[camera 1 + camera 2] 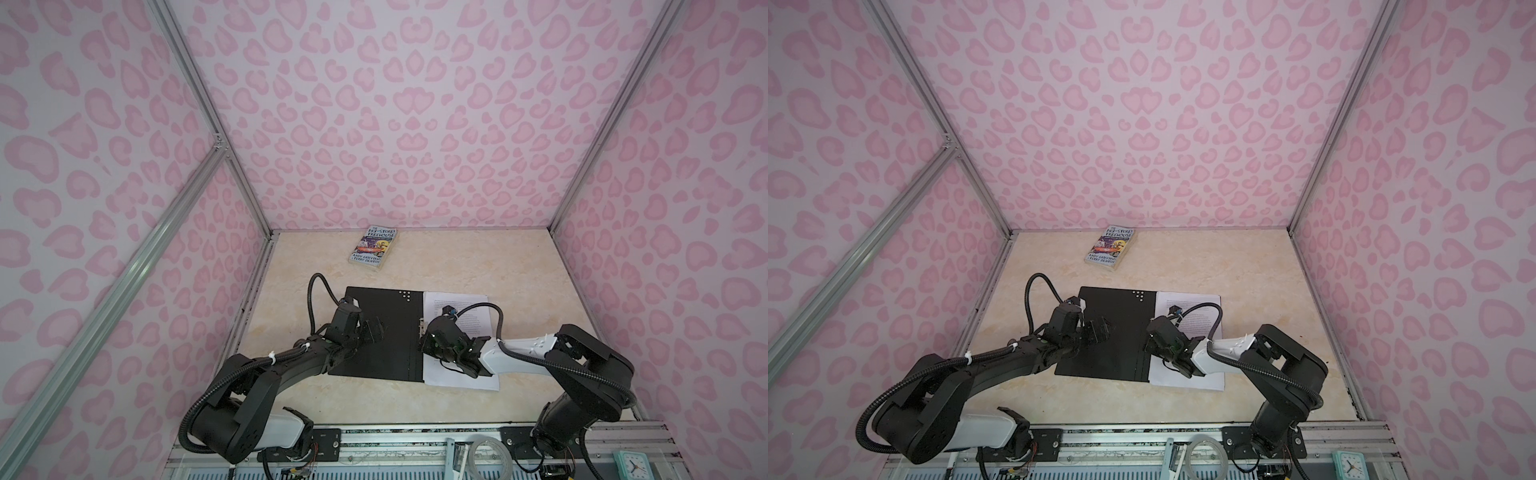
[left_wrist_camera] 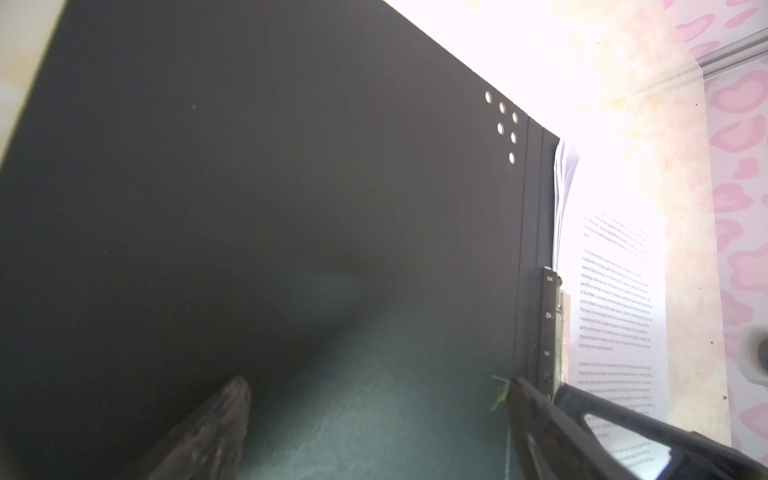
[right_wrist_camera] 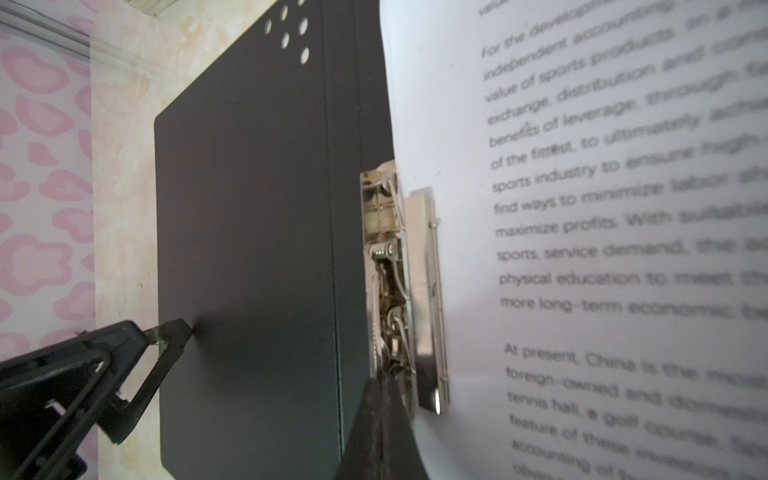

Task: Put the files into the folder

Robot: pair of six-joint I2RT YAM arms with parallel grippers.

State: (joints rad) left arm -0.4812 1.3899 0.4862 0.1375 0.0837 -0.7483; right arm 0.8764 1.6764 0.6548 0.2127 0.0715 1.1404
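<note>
The thin folder (image 1: 382,332), black inside with a metal spine clip (image 3: 399,270), is laid open on the beige marbled tabletop (image 1: 540,291), near its middle. The white printed paper sheets (image 1: 457,305) are stacked on its right half, one long edge tucked against the clip. Insertion is judged largely done; clamping and closing the cover seem left. The stack's long axis is set parallel to the spine, with the text's head pointed at the back wall. The left gripper (image 1: 372,330) is spread wide over the bare black cover. The right gripper (image 3: 380,395) is pressed together, empty, at the clip's near end.
</note>
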